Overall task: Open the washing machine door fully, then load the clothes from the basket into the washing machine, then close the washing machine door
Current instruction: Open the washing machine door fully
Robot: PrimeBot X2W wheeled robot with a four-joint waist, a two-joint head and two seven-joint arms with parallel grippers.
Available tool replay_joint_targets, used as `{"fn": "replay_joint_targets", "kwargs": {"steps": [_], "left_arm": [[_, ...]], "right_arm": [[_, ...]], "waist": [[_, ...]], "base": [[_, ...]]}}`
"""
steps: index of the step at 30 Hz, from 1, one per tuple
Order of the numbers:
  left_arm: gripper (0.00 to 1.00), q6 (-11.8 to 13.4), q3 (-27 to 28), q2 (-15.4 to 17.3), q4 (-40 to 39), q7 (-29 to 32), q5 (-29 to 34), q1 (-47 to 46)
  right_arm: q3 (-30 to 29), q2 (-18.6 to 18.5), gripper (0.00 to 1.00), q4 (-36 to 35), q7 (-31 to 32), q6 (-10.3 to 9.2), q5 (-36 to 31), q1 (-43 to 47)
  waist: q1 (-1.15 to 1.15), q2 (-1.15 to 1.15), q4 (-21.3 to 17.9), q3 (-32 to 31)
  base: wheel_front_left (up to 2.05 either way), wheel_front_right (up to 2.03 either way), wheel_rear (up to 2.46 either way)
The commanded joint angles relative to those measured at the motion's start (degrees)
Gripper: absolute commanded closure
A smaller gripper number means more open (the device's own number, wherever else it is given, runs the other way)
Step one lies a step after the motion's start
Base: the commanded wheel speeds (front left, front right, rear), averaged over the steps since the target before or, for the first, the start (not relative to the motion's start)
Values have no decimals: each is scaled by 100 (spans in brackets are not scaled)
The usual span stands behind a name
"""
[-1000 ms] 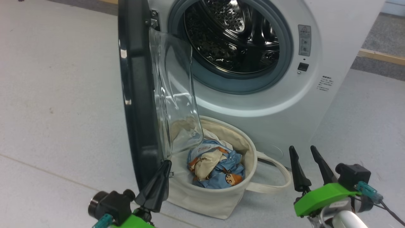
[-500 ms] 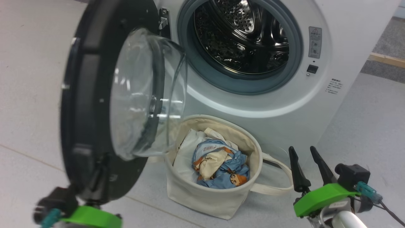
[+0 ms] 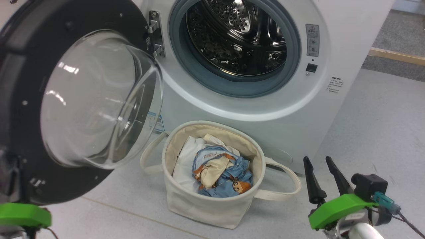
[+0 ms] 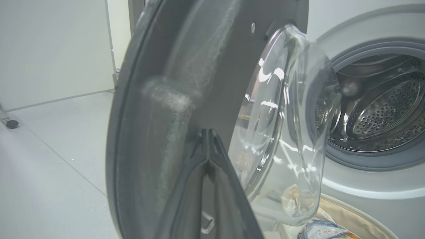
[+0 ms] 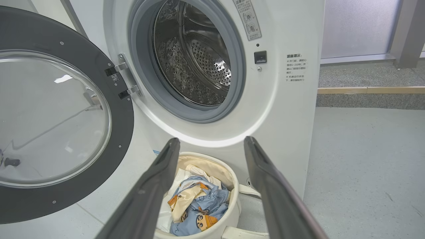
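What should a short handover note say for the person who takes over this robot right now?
Left gripper: shut, holding nothing, tips at the inner face of the washing machine door.
Right gripper: open, empty, low beside the basket.
Clothes: in the basket, which stands in front of the washing machine; the drum looks empty.
Done: door swung wide open.
Left: load the clothes, close the door.
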Motion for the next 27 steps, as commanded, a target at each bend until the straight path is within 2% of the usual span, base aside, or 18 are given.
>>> {"fn": "replay_joint_targets", "kwargs": {"steps": [1, 9, 13, 17, 18, 19, 27], "left_arm": [[100, 10, 306, 293, -94, -27, -19, -364], [100, -138, 734, 485, 493, -27, -21, -712], [100, -278, 699, 341, 367, -27, 96, -667], [100, -425, 583, 19, 44, -27, 134, -566], [53, -455, 548, -54, -46, -27, 120, -546], [0, -488, 499, -128, -127, -27, 100, -515], [0, -608, 19, -440, -784, -27, 115, -235]], "right_arm": [[97, -96, 0, -148, -72, 5, 35, -210], [120, -75, 0, -115, -72, 5, 83, -246], [79, -59, 0, -124, -72, 5, 99, -209], [36, -38, 0, -170, -72, 5, 100, -202], [32, -36, 0, -183, -72, 5, 95, -202], [28, -32, 0, -199, -72, 5, 91, -202], [44, -13, 0, -299, -72, 5, 44, -194]], "waist": [[0, 0, -4, 1], [0, 0, 21, -9], [0, 0, 117, 7], [0, 0, 269, 17], [0, 0, 293, 16], [0, 0, 315, 15], [0, 0, 314, -19]], "base": [[0, 0, 0], [0, 0, 0], [0, 0, 0], [0, 0, 0], [0, 0, 0], [0, 0, 0], [0, 0, 0]]}}
